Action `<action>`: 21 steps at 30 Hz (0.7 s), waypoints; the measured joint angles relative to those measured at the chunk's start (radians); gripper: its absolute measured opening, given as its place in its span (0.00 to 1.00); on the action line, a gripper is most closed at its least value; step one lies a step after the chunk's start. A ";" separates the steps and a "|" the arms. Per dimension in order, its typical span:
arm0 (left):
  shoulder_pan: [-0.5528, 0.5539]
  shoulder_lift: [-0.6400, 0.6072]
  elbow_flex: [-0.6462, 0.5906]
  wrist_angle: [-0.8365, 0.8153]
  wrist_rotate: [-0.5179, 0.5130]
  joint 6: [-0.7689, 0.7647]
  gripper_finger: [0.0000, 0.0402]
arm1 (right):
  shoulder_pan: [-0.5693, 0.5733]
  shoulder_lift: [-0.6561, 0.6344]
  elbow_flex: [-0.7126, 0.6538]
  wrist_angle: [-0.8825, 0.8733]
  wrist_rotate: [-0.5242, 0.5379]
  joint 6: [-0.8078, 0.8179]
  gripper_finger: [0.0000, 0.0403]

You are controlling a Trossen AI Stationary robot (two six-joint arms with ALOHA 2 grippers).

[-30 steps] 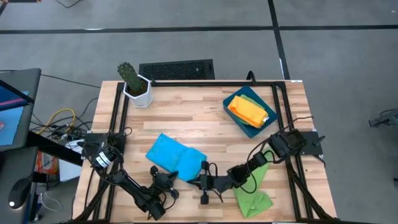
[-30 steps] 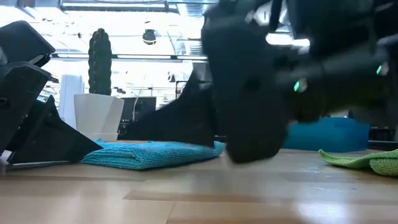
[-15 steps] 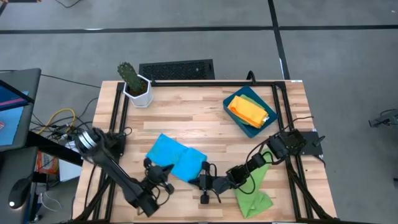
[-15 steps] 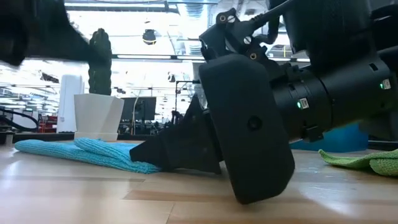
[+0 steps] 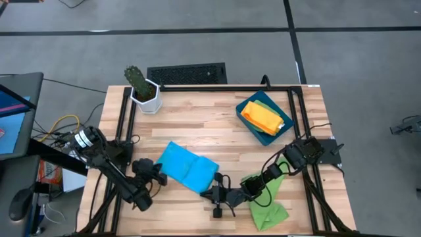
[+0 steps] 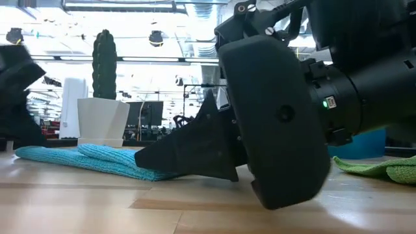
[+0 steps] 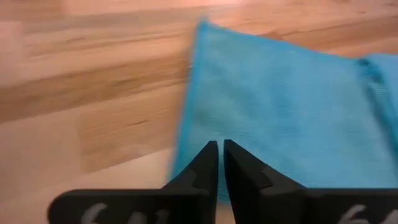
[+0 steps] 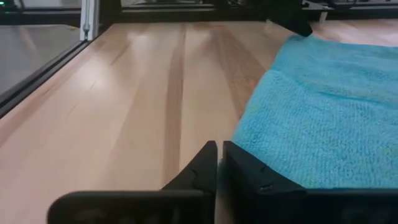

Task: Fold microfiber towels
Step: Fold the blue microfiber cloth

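The bright blue microfiber towel, half folded, lies at the centre-near part of the pale wooden counter, its long axis running ten o'clock to four o'clock. The left claw, fingers pressed together, sits at its nine o'clock edge; the right claw, also nearly pressed together and holding nothing, at its five o'clock corner. The right claw is the nearer.
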 joint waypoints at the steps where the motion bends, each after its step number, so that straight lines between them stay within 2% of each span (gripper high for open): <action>1: -0.014 0.000 -0.013 -0.003 0.013 -0.031 0.06 | 0.001 0.000 0.000 0.000 0.000 0.000 0.14; 6: -0.044 0.000 -0.053 0.006 0.015 -0.120 0.14 | 0.007 -0.001 0.000 0.004 0.000 0.000 0.16; 11: -0.026 0.024 -0.056 0.081 0.023 -0.049 0.22 | 0.007 -0.001 0.000 0.004 -0.002 -0.001 0.17; 14: -0.028 0.076 -0.055 0.105 -0.007 -0.049 0.25 | 0.007 -0.001 0.000 0.004 -0.002 -0.001 0.17; 18: -0.027 0.154 -0.032 0.118 -0.051 -0.063 0.27 | 0.007 -0.007 0.000 0.001 -0.002 -0.006 0.17; 21: -0.024 0.176 -0.001 0.092 -0.051 -0.055 0.25 | 0.012 -0.043 0.001 0.003 0.001 -0.043 0.17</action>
